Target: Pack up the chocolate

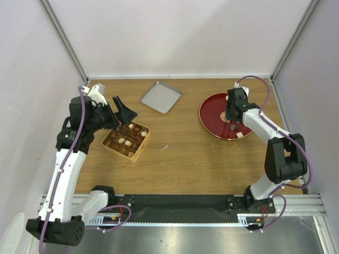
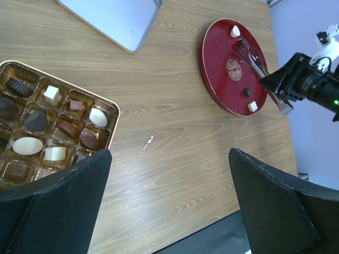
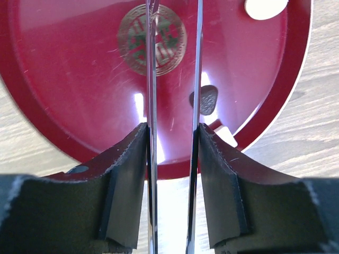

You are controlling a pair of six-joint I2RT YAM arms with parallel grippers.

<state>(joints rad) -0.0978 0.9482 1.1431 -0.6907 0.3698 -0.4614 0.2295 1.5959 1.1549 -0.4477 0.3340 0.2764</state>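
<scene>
Here, right fingers (image 3: 122,180) pinch the tongs (image 3: 151,79) over the plate (image 3: 69,79); left fingers (image 2: 58,201) gape by the box (image 2: 17,170).

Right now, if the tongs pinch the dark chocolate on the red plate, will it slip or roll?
The dark chocolate looks small and rounded, so it probably slides easily on the glossy red plate. The thin, smooth tongs may let it squirt out. It is likely light.
</scene>
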